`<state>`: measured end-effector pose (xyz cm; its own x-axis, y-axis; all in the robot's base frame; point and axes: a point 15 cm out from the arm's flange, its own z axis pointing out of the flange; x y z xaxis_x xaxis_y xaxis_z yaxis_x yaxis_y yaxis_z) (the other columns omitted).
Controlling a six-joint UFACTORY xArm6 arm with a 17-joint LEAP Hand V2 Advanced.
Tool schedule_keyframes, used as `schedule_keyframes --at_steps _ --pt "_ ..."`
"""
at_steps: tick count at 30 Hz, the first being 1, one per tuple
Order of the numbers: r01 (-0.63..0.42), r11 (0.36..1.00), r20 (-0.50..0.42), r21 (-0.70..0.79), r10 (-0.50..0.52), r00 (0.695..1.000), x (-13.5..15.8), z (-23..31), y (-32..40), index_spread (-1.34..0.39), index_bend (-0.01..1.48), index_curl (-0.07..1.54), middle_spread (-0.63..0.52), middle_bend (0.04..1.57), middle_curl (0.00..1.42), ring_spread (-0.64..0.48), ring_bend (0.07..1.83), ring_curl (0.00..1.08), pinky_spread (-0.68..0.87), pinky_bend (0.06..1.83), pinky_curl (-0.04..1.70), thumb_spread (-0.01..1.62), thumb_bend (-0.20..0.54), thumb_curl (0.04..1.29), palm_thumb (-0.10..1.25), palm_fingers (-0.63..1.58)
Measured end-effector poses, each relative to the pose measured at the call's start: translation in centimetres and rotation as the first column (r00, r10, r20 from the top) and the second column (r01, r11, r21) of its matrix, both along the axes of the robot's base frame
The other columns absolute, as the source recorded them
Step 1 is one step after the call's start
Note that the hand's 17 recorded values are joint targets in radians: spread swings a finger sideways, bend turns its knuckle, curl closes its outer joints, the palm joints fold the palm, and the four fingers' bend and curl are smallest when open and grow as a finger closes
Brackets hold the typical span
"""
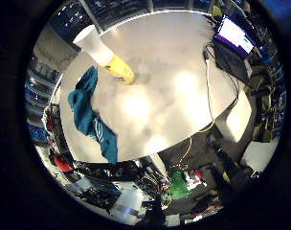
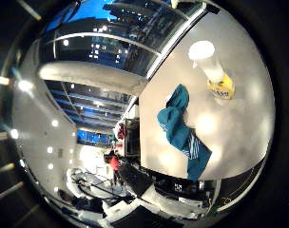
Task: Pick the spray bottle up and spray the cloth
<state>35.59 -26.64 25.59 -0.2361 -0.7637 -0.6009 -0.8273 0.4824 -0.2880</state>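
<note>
A spray bottle (image 1: 105,56) with a white top and a yellow body stands upright on a white table (image 1: 169,91). A teal cloth (image 1: 90,113) lies crumpled and stretched out on the table beside the bottle, near the table's edge. The right thumb side palm view shows the bottle (image 2: 213,74) and the cloth (image 2: 181,128) on the table (image 2: 241,133) too. Both look small, so the palm is well above the table.
A lit monitor (image 1: 233,36) stands at one corner of the table. A yellow cable (image 1: 197,134) runs over the table's edge near it. Cluttered shelves, boxes and floor items (image 1: 174,182) surround the table. Windows and ceiling lights (image 2: 97,76) fill the room beyond.
</note>
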Motion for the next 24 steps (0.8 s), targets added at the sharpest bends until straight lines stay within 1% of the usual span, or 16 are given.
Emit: schedule_keyframes --at_steps 6,10,18,24 --pt "0.009 0.994 0.066 0.105 -0.016 0.998 2.2 -2.4 -2.8 -0.24 0.15 0.25 0.08 0.2 0.34 0.16 0.34 0.27 0.4 0.49 0.32 0.95 -0.027 0.28 0.33 0.05" --pt "-0.007 0.983 0.094 0.182 -0.01 0.996 3.4 -3.7 -3.7 -0.24 0.15 0.25 0.08 0.2 0.34 0.15 0.34 0.27 0.41 0.49 0.32 0.96 -0.028 0.28 0.34 0.05" --pt "-0.024 0.97 0.092 0.242 0.002 0.996 5.1 -7.3 -5.7 -0.24 0.15 0.25 0.08 0.2 0.34 0.15 0.35 0.27 0.41 0.48 0.31 0.96 -0.029 0.28 0.34 0.04" --pt "-0.061 0.956 0.077 0.287 0.041 0.996 6.0 -9.9 -4.4 -0.24 0.15 0.25 0.08 0.2 0.34 0.15 0.35 0.27 0.41 0.49 0.31 0.96 -0.028 0.28 0.35 0.04"
